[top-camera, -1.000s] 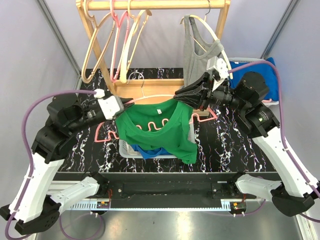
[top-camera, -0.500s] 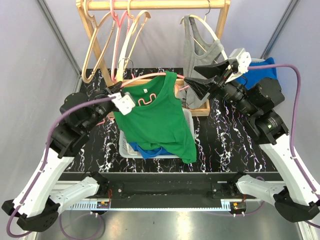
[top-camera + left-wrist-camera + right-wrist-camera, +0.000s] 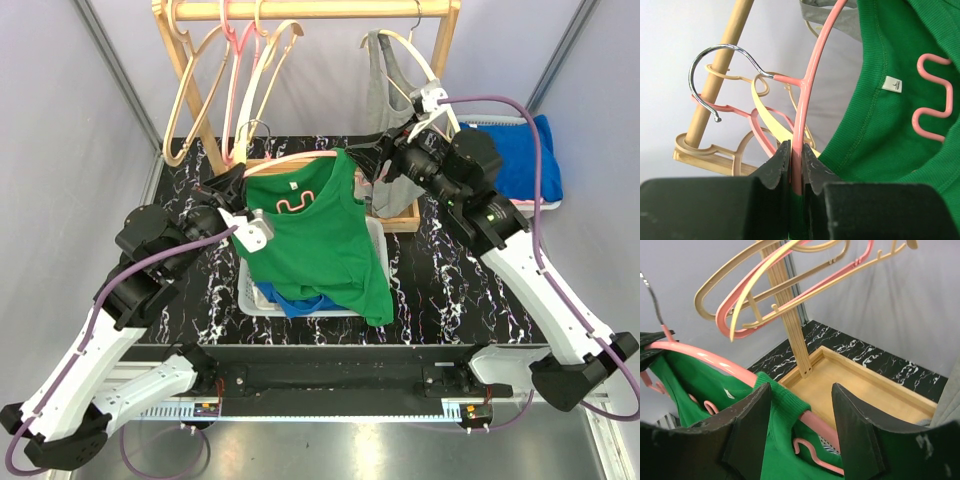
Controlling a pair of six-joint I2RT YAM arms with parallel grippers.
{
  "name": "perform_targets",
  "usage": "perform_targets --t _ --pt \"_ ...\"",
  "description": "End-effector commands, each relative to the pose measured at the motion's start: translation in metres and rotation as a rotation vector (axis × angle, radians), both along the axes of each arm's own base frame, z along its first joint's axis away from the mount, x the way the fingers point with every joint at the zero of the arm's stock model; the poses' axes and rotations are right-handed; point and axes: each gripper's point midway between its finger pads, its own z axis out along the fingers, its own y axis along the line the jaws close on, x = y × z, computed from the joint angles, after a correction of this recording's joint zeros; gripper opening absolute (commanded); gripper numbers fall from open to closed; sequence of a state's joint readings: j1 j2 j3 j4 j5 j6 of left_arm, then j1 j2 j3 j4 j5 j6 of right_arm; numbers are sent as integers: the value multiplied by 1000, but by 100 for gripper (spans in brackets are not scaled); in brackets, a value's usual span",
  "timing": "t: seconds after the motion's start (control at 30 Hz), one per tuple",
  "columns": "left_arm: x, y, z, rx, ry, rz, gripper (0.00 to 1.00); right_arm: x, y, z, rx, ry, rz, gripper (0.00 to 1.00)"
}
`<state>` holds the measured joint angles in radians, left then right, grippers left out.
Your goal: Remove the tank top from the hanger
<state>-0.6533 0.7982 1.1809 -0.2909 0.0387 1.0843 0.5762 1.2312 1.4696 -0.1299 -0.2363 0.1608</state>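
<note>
Near edge: black marbled table (image 3: 460,290). A white basket (image 3: 246,296) sits mid-table with a blue cloth (image 3: 298,304) inside it.

Over the basket: the green tank top (image 3: 320,240) hangs free, and its hem drapes down across the basket's front and right side. It is not off yet. Both shoulder straps are looped over the pink hanger (image 3: 807,75), which is held up off the table and tilted.

Your left gripper (image 3: 796,155) is clamped on the hanger's left arm, to the side of where the metal hook (image 3: 725,46) joins it. Its wrist view shows both fingers pressed against the pink arm with no gap. The hook is free in the air and catches on nothing. The shirt's collar and white label (image 3: 891,84) sit just right of the fingers.

Your right gripper (image 3: 801,405) is at the hanger's far shoulder with its jaws part open. The pink arm and the green strap over it cross the gap between the fingers. From its wrist view you cannot tell whether either finger touches the strap.

Beyond the grippers: a wooden rack (image 3: 300,10) stands at the back of the table. Its base tray shows directly behind the right gripper. Several empty hangers (image 3: 236,90), pink and cream, hang from the left end of the rail. A grey top (image 3: 395,100) hangs from the right end, close behind the right wrist.

Far right: a blue fabric (image 3: 520,150) lies at the table's back corner, well apart from the green shirt.
</note>
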Motion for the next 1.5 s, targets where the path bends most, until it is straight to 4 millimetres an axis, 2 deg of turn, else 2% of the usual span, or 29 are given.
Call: perform_targets --t 0.0,0.37,0.57,0.83,1.03,1.13,1.27,1.37,1.4,1.47 --pt "-8 13 50 -100 -154 36 0 -4 2 17 73 3 -2 60" --pt "-5 14 40 -91 -136 55 0 -10 19 23 183 41 93 59" --pt "-8 16 41 -103 -138 51 0 -7 24 16 185 62 102 59" --pt "-10 16 42 -104 -141 45 0 3 18 5 156 74 42 61" --pt "-9 15 38 -92 -139 43 0 0 24 2 181 103 78 60" --pt "-9 14 38 -91 -142 40 0 0 30 -2 191 126 96 57" --pt "-9 14 39 -93 -142 40 0 0 36 -8 198 149 113 45" --pt "-9 14 38 -91 -141 42 0 0 42 -11 201 164 126 33" --pt "-9 15 39 -91 -146 42 0 0 44 -13 200 170 130 25" --pt "-9 15 39 -89 -145 44 0 0 44 -12 202 176 127 17"
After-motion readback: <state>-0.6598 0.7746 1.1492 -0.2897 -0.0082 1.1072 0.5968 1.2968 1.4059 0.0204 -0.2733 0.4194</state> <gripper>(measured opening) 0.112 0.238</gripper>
